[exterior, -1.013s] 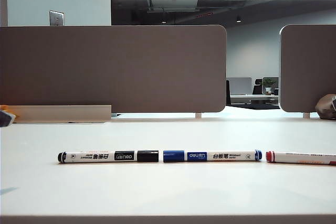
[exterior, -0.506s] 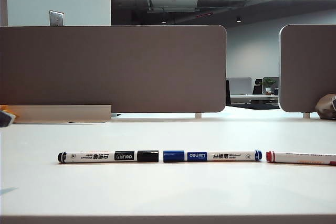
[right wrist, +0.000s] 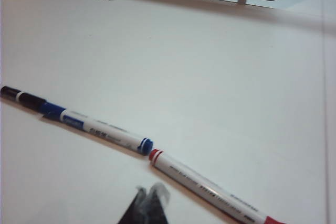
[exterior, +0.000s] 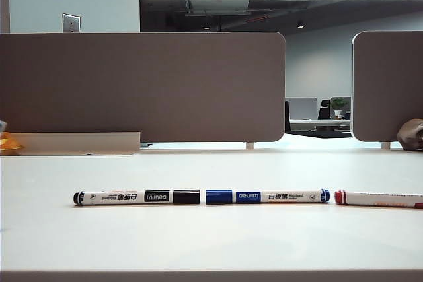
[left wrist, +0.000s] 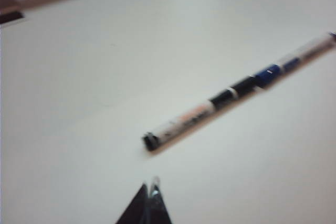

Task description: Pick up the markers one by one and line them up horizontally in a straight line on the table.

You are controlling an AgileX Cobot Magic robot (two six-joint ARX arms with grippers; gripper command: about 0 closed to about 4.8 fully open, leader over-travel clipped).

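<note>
Three markers lie end to end in one row on the white table [exterior: 211, 242]: the black-capped marker [exterior: 135, 197] on the left, the blue-capped marker [exterior: 268, 196] in the middle, the red-capped marker [exterior: 378, 199] running off the right edge. Only a small grey tip of my left arm shows in the exterior view. In the left wrist view my left gripper [left wrist: 150, 187] is shut and empty, hanging short of the black-capped marker [left wrist: 202, 113]. In the right wrist view my right gripper [right wrist: 149, 192] is shut and empty, close to the red-capped marker [right wrist: 207, 188] and the blue-capped marker [right wrist: 97, 129].
Grey-brown partition panels [exterior: 142, 87] stand behind the table, with a second panel [exterior: 388, 84] at the right. An orange object [exterior: 8, 143] sits at the far left edge and a dark rounded object [exterior: 411, 134] at the far right.
The markers have not moved. At the left edge of the exterior view a grey part and its faint shadow on the table have slipped mostly out of sight.
</note>
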